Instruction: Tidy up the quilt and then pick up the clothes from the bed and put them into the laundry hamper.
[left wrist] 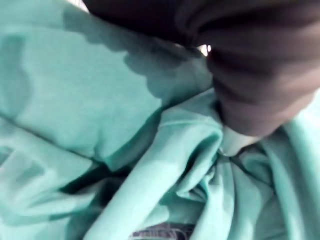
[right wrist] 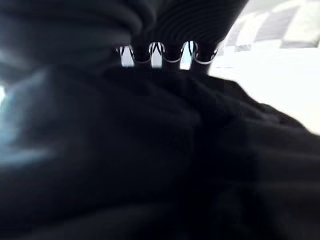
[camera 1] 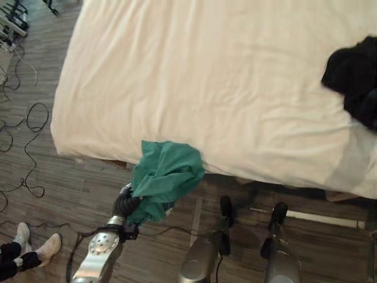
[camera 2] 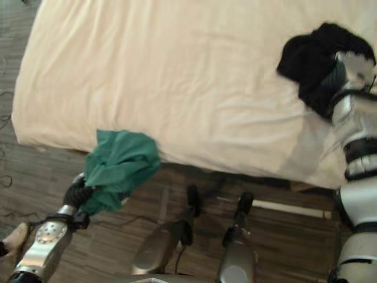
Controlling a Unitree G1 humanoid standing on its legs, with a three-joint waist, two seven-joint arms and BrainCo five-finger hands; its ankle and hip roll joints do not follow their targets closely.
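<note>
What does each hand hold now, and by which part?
The left hand holds the bunched green cloth garment at its lower end. The right hand is at the black garment; its grip cannot be told.

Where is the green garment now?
The green garment hangs bunched in the left hand, just off the bed's near edge, above the floor.

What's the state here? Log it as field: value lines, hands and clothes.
left hand: shut on green garment, holding it off the bed's near edge, over the floor
right hand: at the black garment, fingers hidden, grip unclear
black garment: lying on the quilt, toward the robot's right
quilt: spread flat, cream
hamper: unseen
</note>
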